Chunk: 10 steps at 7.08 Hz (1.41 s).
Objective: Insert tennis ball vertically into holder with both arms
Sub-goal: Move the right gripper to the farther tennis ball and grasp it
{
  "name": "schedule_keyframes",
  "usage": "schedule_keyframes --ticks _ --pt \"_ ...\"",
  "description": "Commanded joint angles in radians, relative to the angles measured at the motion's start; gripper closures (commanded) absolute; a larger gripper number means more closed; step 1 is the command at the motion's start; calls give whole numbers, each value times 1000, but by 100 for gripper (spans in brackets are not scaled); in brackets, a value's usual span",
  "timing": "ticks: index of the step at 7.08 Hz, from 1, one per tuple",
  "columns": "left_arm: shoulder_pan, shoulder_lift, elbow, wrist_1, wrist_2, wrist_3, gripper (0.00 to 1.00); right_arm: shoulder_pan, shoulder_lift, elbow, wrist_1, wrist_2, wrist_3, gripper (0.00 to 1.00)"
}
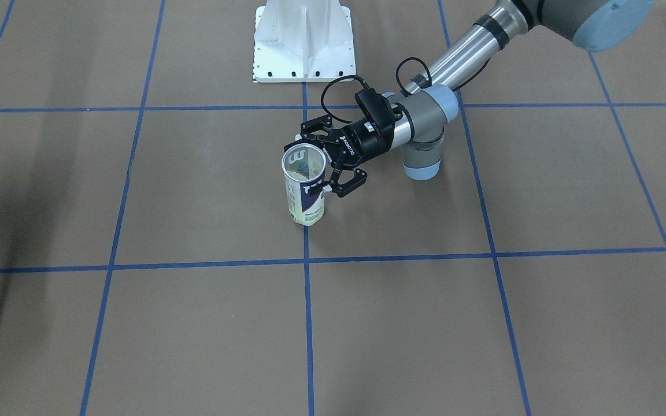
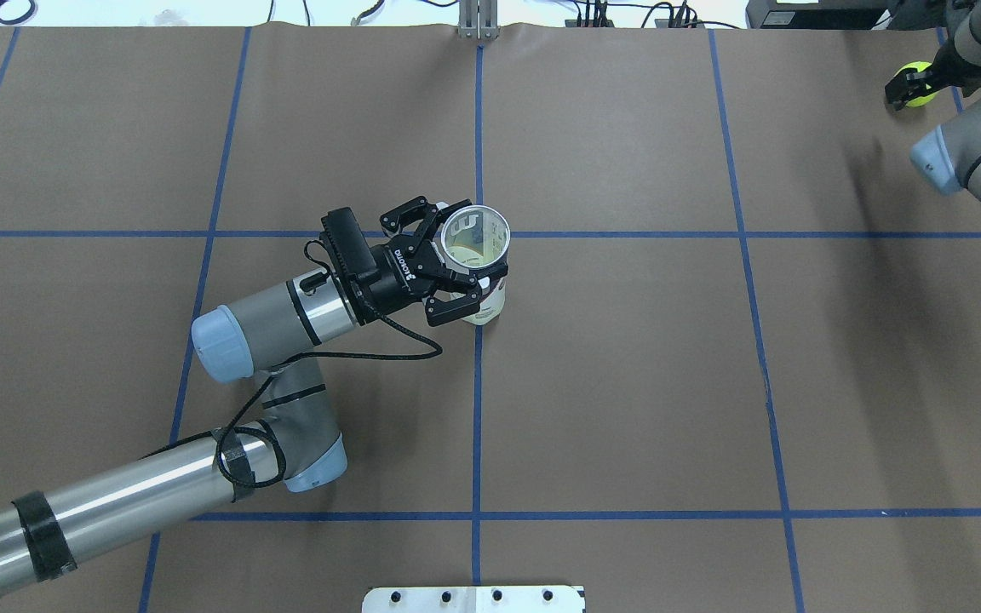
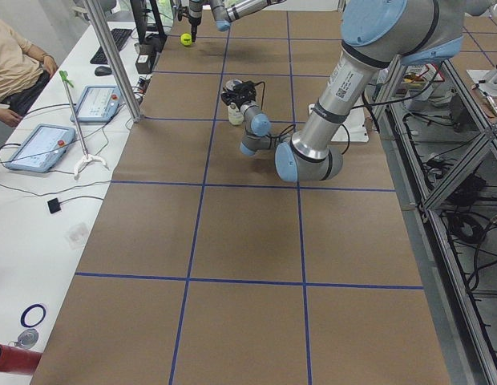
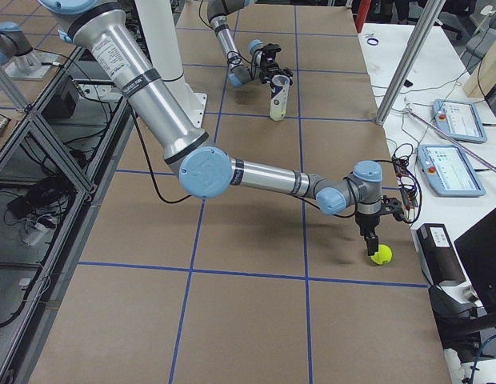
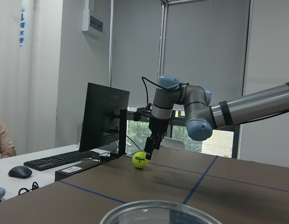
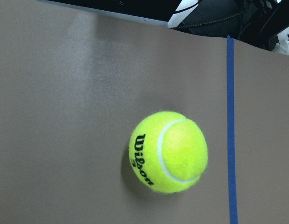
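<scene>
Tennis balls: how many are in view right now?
1. The tennis ball lies at the table's far right corner by the right gripper. The holder's cloudy bottom could hide another.

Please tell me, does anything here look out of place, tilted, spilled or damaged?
Nothing stands out. The holder stands upright with its mouth open, between the fingers of the left gripper. The tennis ball lies whole on the table near a far corner, just under the right gripper.
</scene>
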Motion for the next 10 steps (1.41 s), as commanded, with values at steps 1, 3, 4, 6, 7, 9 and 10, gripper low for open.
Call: schedule_keyframes --ticks 1,3,4,6,7,9,10 --pt "-3 0 -2 -1 0 0 2 -38 13 -78 86 -133 0 1" --pt "-6 0 0 -1 0 0 2 -50 29 -109 113 -203 -1 1" --pt "-6 0 0 -1 0 0 2 -52 36 -112 113 -220 -1 1" --pt "-6 0 0 1 -2 0 2 -67 56 -132 113 -276 -1 1" --pt "-5 0 0 1 0 0 2 -70 56 -135 113 -295 -1 1" --pt "-5 0 0 1 -2 0 2 -81 84 -155 113 -310 0 2" --pt "-5 0 -2 1 -2 0 2 -86 95 -161 113 -320 0 2"
